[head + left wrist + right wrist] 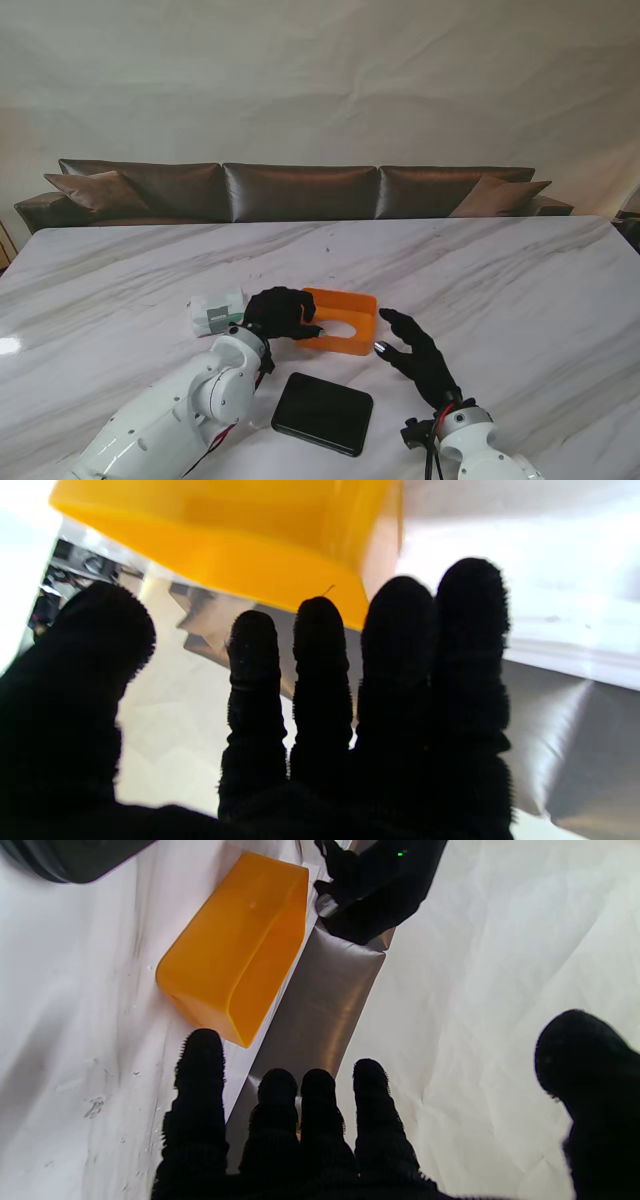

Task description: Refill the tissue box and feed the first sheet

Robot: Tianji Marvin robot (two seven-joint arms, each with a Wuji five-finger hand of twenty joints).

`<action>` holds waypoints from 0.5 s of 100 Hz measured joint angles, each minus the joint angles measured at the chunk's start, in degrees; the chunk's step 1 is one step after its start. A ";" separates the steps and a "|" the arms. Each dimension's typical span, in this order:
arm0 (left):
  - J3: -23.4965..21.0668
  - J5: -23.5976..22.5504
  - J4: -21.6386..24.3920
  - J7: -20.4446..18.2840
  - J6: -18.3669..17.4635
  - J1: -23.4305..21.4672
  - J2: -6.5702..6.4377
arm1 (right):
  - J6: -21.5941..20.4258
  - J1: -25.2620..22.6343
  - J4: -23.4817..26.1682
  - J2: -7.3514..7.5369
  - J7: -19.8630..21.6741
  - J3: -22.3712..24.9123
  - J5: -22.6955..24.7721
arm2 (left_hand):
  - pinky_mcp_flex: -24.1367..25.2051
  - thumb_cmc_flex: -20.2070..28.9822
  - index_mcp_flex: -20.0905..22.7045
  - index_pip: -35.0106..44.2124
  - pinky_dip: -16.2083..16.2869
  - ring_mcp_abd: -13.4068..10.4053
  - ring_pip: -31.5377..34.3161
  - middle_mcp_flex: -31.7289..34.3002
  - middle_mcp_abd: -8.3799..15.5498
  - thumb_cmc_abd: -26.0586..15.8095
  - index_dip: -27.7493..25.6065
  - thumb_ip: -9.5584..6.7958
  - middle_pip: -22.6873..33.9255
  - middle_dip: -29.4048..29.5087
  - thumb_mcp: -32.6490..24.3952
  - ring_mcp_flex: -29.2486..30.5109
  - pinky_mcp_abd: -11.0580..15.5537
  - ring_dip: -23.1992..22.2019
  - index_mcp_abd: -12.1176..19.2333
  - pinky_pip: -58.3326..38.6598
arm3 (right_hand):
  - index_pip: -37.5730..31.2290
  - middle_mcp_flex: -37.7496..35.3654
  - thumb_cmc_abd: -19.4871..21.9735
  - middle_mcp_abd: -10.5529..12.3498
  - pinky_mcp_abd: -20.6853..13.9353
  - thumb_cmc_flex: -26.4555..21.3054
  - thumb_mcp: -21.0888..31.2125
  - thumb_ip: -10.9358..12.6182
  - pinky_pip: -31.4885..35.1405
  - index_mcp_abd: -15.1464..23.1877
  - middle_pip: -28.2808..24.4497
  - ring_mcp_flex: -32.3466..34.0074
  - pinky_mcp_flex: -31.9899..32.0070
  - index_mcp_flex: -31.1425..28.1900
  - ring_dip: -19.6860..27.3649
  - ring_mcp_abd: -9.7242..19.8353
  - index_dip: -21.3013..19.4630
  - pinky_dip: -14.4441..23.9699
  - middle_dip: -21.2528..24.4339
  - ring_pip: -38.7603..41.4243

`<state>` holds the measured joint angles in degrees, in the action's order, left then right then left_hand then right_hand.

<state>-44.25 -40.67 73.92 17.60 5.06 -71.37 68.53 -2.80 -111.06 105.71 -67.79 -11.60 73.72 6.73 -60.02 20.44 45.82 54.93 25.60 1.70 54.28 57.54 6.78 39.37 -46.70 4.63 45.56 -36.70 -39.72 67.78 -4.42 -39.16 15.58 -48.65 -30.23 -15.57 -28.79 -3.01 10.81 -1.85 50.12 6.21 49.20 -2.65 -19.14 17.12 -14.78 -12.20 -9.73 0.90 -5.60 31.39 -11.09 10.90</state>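
Observation:
The orange tissue box [362, 310] lies on the marble table [500, 270], with its open side up and an oval slot in its bottom. My left hand [280, 312] is at the box's left end with its fingers stretched out, and I cannot tell if it touches. In the left wrist view the orange tissue box [240, 535] lies just past the fingertips [320, 625]. My right hand [418, 355] is open, fingers spread, a little to the right of the box. The right wrist view shows the orange tissue box [235, 945] beyond that hand [300, 1130]. A wrapped tissue pack [215, 313] lies left of my left hand.
A flat black rectangular piece [322, 412] lies on the table nearer to me, between my arms. A brown sofa [300, 190] runs along behind the table's far edge. My left hand [375, 885] shows past the box in the right wrist view.

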 measured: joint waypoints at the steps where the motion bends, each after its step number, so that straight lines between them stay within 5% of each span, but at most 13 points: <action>1: -0.45 -0.15 0.50 0.00 0.26 -0.36 -0.04 | 0.01 -0.01 0.03 0.00 0.00 0.01 0.04 | 0.03 0.01 -0.20 -0.03 -0.17 0.00 0.00 -0.06 -0.03 -0.27 0.00 0.00 -0.01 0.06 0.06 -0.11 0.00 -0.10 -0.03 0.01 | 0.00 0.00 0.00 0.00 0.00 0.00 0.00 0.00 0.00 0.00 0.00 0.00 0.00 0.00 0.00 0.00 0.00 0.00 0.00 0.00; 11: -4.74 -1.42 4.95 0.11 2.45 -3.69 -0.45 | 0.09 -0.07 0.27 0.00 -0.08 0.06 0.29 | 5.22 0.71 -2.92 -2.35 -1.27 0.96 -4.70 -4.13 -0.47 -2.04 0.13 0.00 -1.27 0.22 2.37 -6.89 0.00 -0.83 -0.38 0.73 | 0.00 -0.01 0.00 0.00 0.01 0.00 0.00 0.00 0.03 0.00 0.00 0.00 0.00 0.00 0.00 -0.01 0.00 0.00 0.00 0.00; 16: -6.46 -2.57 6.53 0.60 3.48 -5.08 -0.66 | 0.16 -0.07 0.36 0.00 -0.14 0.06 0.33 | 10.38 0.77 -5.33 -4.05 0.77 2.18 -9.12 -6.90 -0.51 -2.19 1.36 0.00 -2.40 0.44 3.22 -11.57 -0.65 -1.20 -0.75 1.40 | 0.00 -0.01 0.00 0.00 0.02 0.00 0.00 0.00 0.05 0.01 0.00 0.00 0.00 -0.01 0.00 -0.01 0.00 -0.01 0.00 0.00; 30: -10.21 -8.53 8.64 1.36 6.05 -7.82 -1.51 | 0.46 -0.01 0.44 0.00 -0.18 -0.03 0.36 | 38.61 0.83 -13.03 -11.24 8.35 4.62 -22.41 -17.40 -0.54 -3.78 8.14 -1.03 -7.45 3.59 3.97 -28.39 -6.73 1.30 -3.13 1.18 | 0.00 -0.30 0.00 0.00 0.02 0.00 0.00 0.00 0.09 0.01 0.00 0.00 0.00 -0.02 0.00 -0.03 -0.01 -0.03 0.00 0.00; 38: -11.75 -12.08 9.81 -0.49 8.31 -9.02 -2.61 | 0.70 0.13 0.44 0.00 -0.17 -0.23 0.35 | 51.96 0.83 -16.26 -17.94 8.15 5.42 -29.61 -24.09 -0.56 -4.05 15.08 -1.11 -13.50 9.02 5.05 -37.66 -8.90 6.13 -5.25 1.18 | 0.02 -0.30 0.00 0.00 0.03 0.00 0.00 0.00 0.14 0.03 0.00 0.00 0.00 -0.03 0.00 -0.04 -0.01 -0.03 0.00 0.00; 43: -12.32 -14.59 10.12 -1.58 9.87 -9.52 -3.34 | 0.96 0.27 0.44 0.00 -0.15 -0.40 0.35 | 53.59 0.83 -16.78 -19.62 7.62 5.72 -30.84 -25.18 -0.56 -4.77 16.45 -1.11 -14.46 10.21 5.12 -39.19 -9.15 7.00 -5.55 1.16 | 0.04 -0.30 0.00 0.00 0.03 0.00 0.00 0.00 0.15 0.03 0.00 0.00 0.00 -0.03 0.00 -0.04 -0.01 -0.03 0.00 0.00; 44: -12.42 -15.01 10.12 -1.70 10.09 -9.60 -3.47 | 1.01 0.30 0.44 0.00 -0.15 -0.44 0.35 | 57.61 0.83 -17.44 -23.03 6.06 6.83 -33.79 -28.30 -0.73 -4.89 20.45 -1.12 -17.43 13.79 5.22 -43.49 -10.03 10.00 -7.00 1.21 | 0.05 -0.31 0.00 0.00 0.03 0.00 0.00 0.00 0.16 0.09 0.00 0.00 0.00 -0.03 0.00 -0.05 -0.01 -0.04 0.00 0.01; 50: -13.13 -15.96 10.08 -1.96 10.63 -10.07 -4.09 | 1.32 0.53 0.43 0.01 -0.10 -0.67 0.35 | 61.32 0.80 -18.31 -26.98 2.26 7.51 -37.16 -32.09 -1.68 -4.89 25.27 -1.12 -20.78 17.09 5.38 -48.93 -11.37 13.92 -8.65 1.16 | 0.06 -0.72 0.00 0.00 0.03 0.00 0.00 0.00 0.17 0.12 0.00 0.00 0.00 -0.03 0.00 -0.06 -0.01 -0.04 0.00 0.01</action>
<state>-57.38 -56.63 84.01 15.64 15.69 -81.43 64.44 -1.47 -110.54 106.14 -67.78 -11.70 73.05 7.08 1.30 21.24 27.51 27.96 27.85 9.21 17.12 25.46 5.09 34.48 -21.43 3.51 24.78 -19.61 -34.34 18.85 -15.78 -25.24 6.93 -47.49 -30.17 -16.29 -28.79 -3.01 10.84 -1.85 50.13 6.21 49.37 -2.53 -19.14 17.12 -14.78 -12.23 -9.73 0.83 -5.61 31.35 -11.09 10.91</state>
